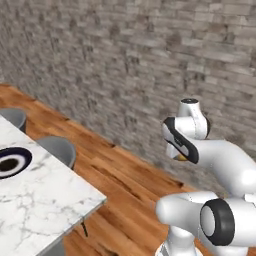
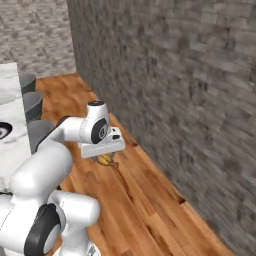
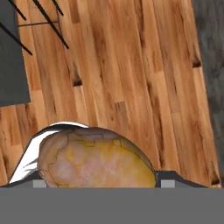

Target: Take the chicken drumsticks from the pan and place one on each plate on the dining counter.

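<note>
The worktop (image 1: 45, 200) occupies the left base view's 8 o'clock sector, a plate (image 1: 11, 161) on it. Two stools (image 1: 59, 148) stand along its far edge. A drumstick (image 2: 104, 159) hangs between the jaws above the floor (image 2: 140, 200), beside the wall (image 2: 190, 90).

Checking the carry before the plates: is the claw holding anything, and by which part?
The claw holds a chicken drumstick over the wooden floor. It appears gripped on its thick meaty end; the exact contact is hidden.
</note>
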